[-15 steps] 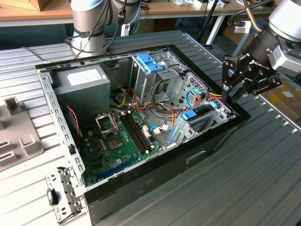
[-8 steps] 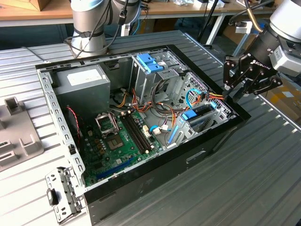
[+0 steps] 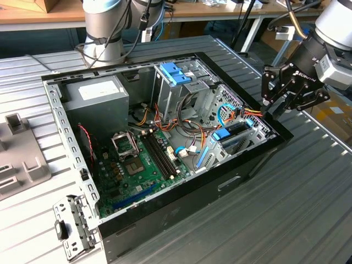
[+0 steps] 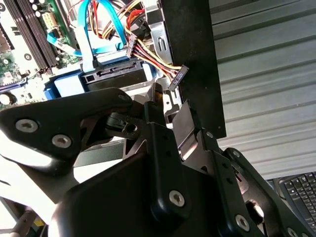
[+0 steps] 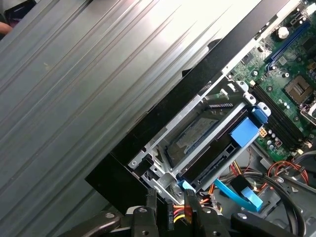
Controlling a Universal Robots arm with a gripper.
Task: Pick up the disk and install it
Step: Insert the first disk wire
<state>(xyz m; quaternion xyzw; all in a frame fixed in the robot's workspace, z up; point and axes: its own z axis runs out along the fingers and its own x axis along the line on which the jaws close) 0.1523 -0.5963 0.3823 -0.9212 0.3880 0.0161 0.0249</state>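
Note:
The disk (image 3: 234,136) stands on edge in the metal bay at the front corner of the open computer case (image 3: 165,220), its blue side rails showing. In the first wrist view the disk (image 5: 207,143) sits in the bay with a blue tab at its end. A blue data cable (image 4: 91,34) runs to the disk's (image 4: 106,79) connector end, and a red-yellow power cable's loose black plug lies at the case rim. My gripper (image 3: 269,107) hovers just above and outside that case corner, open, with the power cable's plug between its fingers, not yet gripped. It appears in both wrist views (image 5: 170,210) (image 4: 170,111).
Inside the case are a grey power supply box (image 3: 96,96), a metal cage with a light-blue top (image 3: 176,74) and the green motherboard (image 3: 137,159). A loose bracket (image 3: 71,225) and a grey fixture (image 3: 16,154) lie on the ribbed table. A keyboard (image 4: 298,190) sits beyond.

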